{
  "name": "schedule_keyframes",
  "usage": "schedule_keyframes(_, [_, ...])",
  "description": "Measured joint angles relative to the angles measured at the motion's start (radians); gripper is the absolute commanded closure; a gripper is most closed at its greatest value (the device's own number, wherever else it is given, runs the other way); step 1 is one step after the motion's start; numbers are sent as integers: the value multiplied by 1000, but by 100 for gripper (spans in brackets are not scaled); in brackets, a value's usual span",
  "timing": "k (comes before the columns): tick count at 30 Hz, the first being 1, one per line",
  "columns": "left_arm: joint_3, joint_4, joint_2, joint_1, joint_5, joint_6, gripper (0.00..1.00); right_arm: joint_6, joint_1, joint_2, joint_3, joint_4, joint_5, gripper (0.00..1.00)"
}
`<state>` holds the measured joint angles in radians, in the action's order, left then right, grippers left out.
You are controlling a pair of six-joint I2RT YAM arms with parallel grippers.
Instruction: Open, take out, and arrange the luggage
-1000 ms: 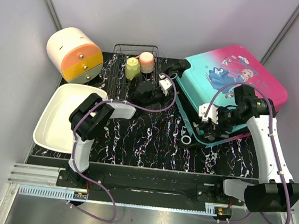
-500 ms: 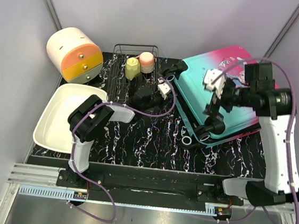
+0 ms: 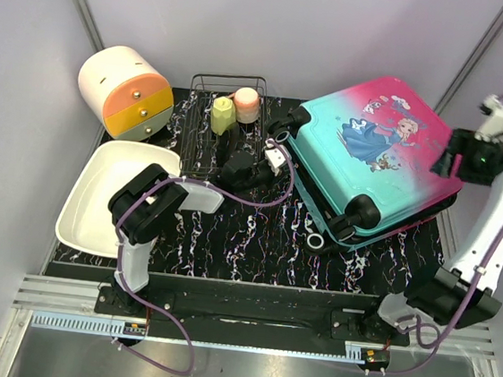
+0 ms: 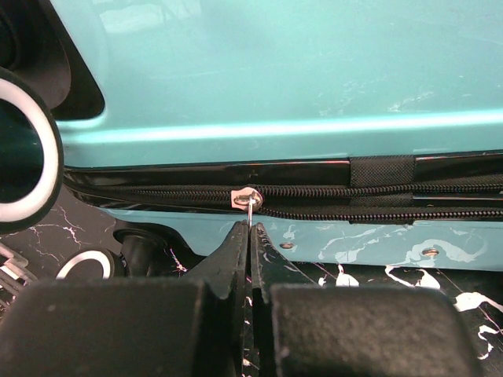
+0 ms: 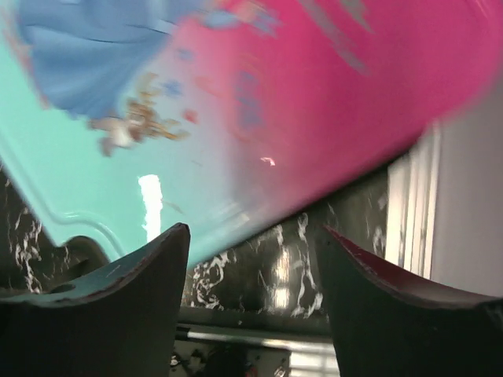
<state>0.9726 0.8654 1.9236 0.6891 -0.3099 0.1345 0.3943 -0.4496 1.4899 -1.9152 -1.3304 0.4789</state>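
Luggage (image 3: 372,156) lies at the right rear of the table (image 3: 256,234). Left gripper (image 4: 250,243) is clenched on the zipper pull (image 4: 248,200) along its teal side. Right gripper (image 5: 251,259) is spread and empty, off the pink edge. Wire basket (image 3: 228,92) (two cups inside) stands just left of the luggage, crowding the left arm.

Round drawer box (image 3: 125,91) back left; white tray (image 3: 107,196) nearer; wire basket (image 3: 230,78) beside.
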Motion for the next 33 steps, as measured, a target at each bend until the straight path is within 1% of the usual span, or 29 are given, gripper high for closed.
schedule_keyframes(1, [0,0,0,0,0,0,100,-13,-53,-22,23,4,-16,42])
schedule_keyframes(2, [0,0,0,0,0,0,100,-22,-105,-45,52,2,-37,46])
schedule_keyframes(4, [0,0,0,0,0,0,100,-30,-190,-89,144,10,-98,57])
schedule_keyframes(5, [0,0,0,0,0,0,100,-31,-211,-101,188,8,-126,73])
schedule_keyframes(8, [0,0,0,0,0,0,100,-26,-235,-107,381,5,-211,96])
schedule_keyframes(11, [-5,-3,-5,0,0,0,100,-21,-243,-68,547,30,-257,97])
schedule_keyframes(13, [-13,-3,-10,0,-1,2,100,-23,-245,-25,613,53,-262,98])
schedule_keyframes(17, [-18,-3,-14,3,-7,11,100,-53,-245,70,653,149,-235,97])
schedule_keyframes(21, [-18,1,-14,22,0,14,100,-126,-234,178,630,280,-188,95])
schedule_keyframes(24, [-11,0,-13,54,20,-3,100,-193,-214,274,559,388,-163,93])
schedule_keyframes(28, [29,-19,6,108,77,-24,100,-252,-174,431,367,452,-152,90])
schedule_keyframes(31, [93,-43,47,151,127,-50,100,-272,-140,557,191,492,-155,76])
schedule_keyframes(33, [149,-69,81,172,152,-76,100,-276,-126,623,70,510,-156,58])
